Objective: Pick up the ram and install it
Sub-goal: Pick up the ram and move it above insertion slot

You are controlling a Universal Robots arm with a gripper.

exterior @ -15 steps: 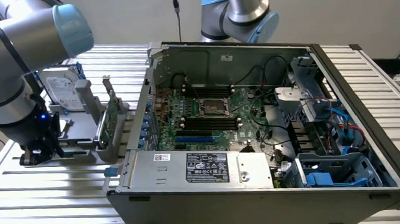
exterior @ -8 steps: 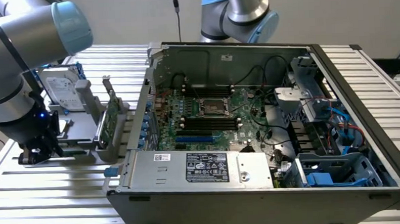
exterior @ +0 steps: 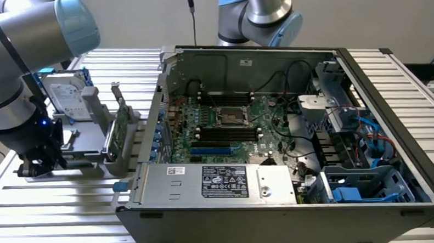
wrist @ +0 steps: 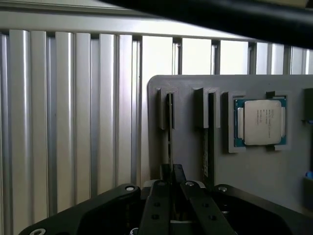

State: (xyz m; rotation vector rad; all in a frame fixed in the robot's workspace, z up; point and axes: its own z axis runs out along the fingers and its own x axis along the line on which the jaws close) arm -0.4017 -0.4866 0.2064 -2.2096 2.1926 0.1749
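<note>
1. My gripper (wrist: pixel 172 172) is narrow, its fingers pinched on the ram (wrist: pixel 169 128).
2. The ram stands on edge in a slot of the gray holder (wrist: pixel 254 171), and I grip it at the end nearest my wrist.
3. A second slot (wrist: pixel 205 108) lies just beside it with a thin dark strip in it; I cannot tell whether that is another stick.
4. Past that slot, a CPU (wrist: pixel 262 122) sits flat in its own square pocket of the holder.
5. The holder rests on the slatted table (wrist: pixel 73 122).
6. In the exterior view, I hang low over the holder, at 9 o'clock from the open case (exterior: pixel 280 223) and well apart from the motherboard (exterior: pixel 228 118).
7. There, a hard drive (exterior: pixel 66 95) stands at 1 o'clock from my gripper, and a green card (exterior: pixel 119 131) at 2 o'clock, between me and the case.
</note>
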